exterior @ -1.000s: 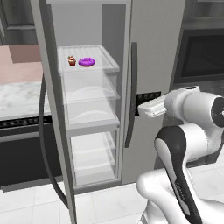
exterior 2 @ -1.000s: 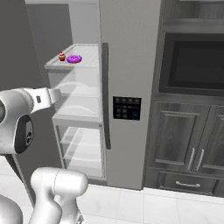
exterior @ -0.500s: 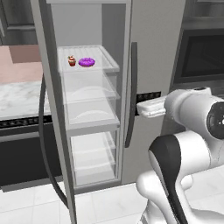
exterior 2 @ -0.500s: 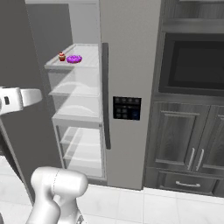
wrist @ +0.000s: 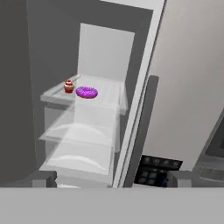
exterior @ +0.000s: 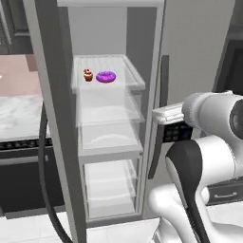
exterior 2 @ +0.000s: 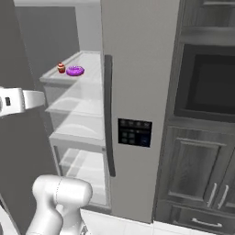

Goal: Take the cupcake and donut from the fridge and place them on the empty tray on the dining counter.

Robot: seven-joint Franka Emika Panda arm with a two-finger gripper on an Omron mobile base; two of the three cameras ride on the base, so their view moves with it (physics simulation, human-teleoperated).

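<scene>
Grey door panels frame the fridge (exterior: 199, 42), whose left door is swung wide so that the translucent shelves are exposed. On the top shelf (exterior: 124, 71) the cupcake (exterior: 88, 75) and the donut (exterior: 106, 76) are seen side by side, close together but apparently not touching, the cupcake to the left and near the shelf's front edge; from the hand view both are well ahead and up to the left, cupcake (wrist: 68, 86) beside donut (wrist: 86, 92). The gripper (wrist: 112, 177) is held back from the shelves, with its fingertips (wrist: 44, 178) set far apart and nothing between them, so the jaws are wide and empty, presumably kept so for a first grasp. Neither item has been lifted yet. The reach is judged to need a rise toward the top shelf, and the small cupcake may be nudged if the donut is approached carelessly.
</scene>
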